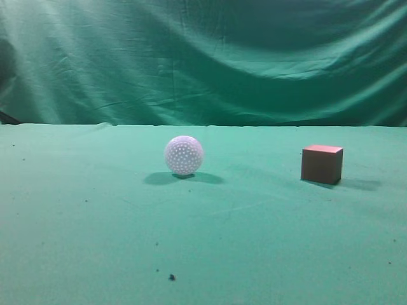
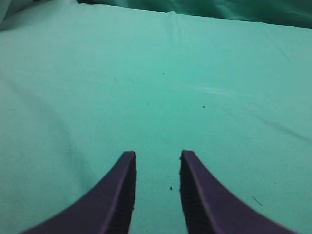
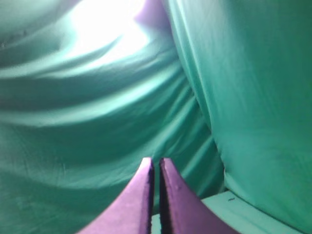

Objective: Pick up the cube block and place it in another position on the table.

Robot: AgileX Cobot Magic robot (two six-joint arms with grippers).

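The cube block [image 1: 322,164], reddish-brown with a lighter pinkish top, stands on the green table [image 1: 95,241] at the right in the exterior view. Neither gripper shows in that view. In the left wrist view my left gripper [image 2: 157,156] is open and empty, its dark purple fingers over bare green cloth. In the right wrist view my right gripper [image 3: 156,162] is shut with nothing between its fingers, pointing at the draped green curtain. The cube shows in neither wrist view.
A pinkish-lilac ball with white dots sits on the table left of the cube, near the middle. The wrinkled green curtain [image 1: 203,57] hangs behind the table's far edge. A few dark specks [image 1: 172,277] lie on the cloth near the front.
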